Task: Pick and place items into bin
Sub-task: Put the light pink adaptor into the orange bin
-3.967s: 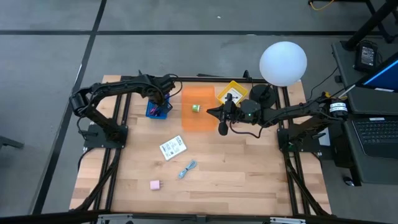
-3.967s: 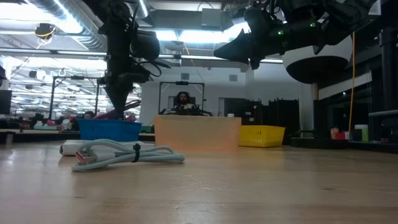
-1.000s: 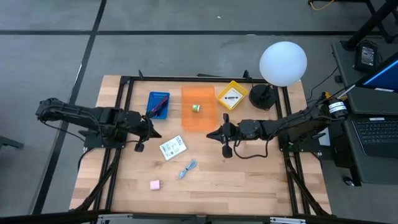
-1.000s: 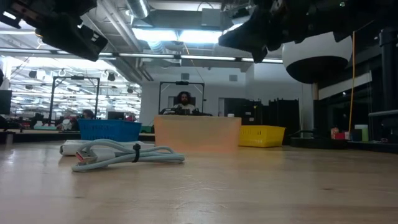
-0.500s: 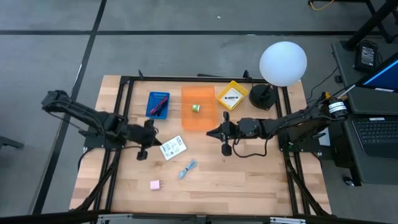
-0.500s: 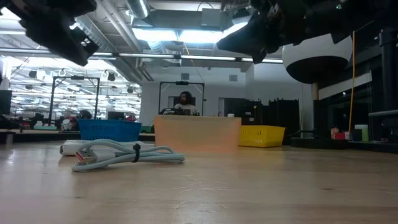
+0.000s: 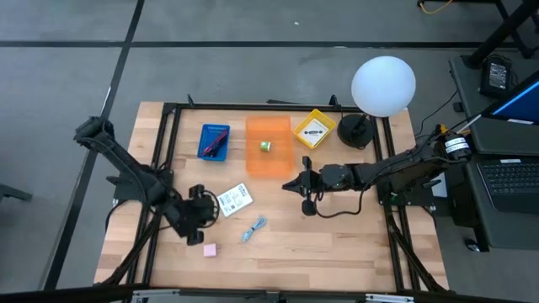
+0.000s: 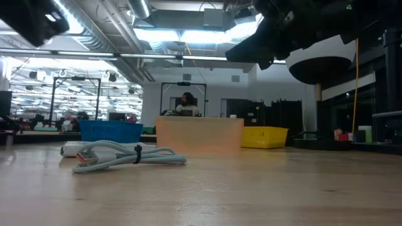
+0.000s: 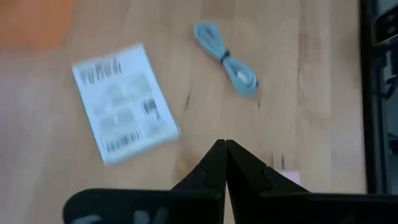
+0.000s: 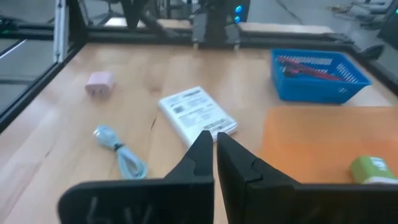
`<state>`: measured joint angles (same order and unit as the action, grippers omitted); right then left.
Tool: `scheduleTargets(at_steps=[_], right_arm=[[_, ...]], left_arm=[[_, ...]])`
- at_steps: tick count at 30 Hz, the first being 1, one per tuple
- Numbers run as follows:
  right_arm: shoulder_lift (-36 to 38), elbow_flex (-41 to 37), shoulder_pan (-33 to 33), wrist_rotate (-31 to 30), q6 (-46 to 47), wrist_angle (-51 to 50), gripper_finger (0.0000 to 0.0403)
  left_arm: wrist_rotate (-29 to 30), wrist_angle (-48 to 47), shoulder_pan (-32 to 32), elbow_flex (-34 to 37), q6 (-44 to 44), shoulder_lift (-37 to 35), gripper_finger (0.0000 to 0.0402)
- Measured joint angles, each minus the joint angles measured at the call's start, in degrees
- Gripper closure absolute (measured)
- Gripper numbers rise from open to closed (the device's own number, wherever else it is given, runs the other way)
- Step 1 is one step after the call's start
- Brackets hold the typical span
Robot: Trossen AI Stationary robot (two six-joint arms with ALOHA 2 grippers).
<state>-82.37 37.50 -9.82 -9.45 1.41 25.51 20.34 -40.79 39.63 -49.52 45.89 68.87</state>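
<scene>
Beside white packet (image 7: 234, 199) — left hand (image 7: 205, 225) closed, empty, pink cube (image 7: 210, 250) near, right hand (image 7: 297, 184) closed

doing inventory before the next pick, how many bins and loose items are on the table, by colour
blue bin: 1
orange bin: 1
yellow bin: 1
white packet loose on the table: 1
light-blue cord: 1
pink cube: 1
total: 3 bins, 3 loose items

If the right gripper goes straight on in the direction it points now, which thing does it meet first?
Most likely the white printed packet. In its wrist view, the right gripper, its fingers shut, points at the packet on the table. The gripper hangs above the wood, so depth is uncertain.
</scene>
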Motion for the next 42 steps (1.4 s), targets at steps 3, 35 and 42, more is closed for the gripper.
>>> scheduleTargets(at_steps=[3,35,42], right_arm=[[-0.02,0.00,-1.18,0.02,0.02,-0.86,0.0398],[-0.02,-4.13,-4.16,-0.11,4.28,4.04,0.0398],[-0.02,-4.13,-4.16,-0.11,4.15,4.34,0.0398]], left_arm=[[-0.35,-6.29,2.70,-4.85,7.09,4.92,0.0400],[-8.87,-8.72,10.26,-15.71,26.44,24.89,0.0299],[-8.85,-8.73,10.26,-15.71,26.44,24.89,0.0232]])
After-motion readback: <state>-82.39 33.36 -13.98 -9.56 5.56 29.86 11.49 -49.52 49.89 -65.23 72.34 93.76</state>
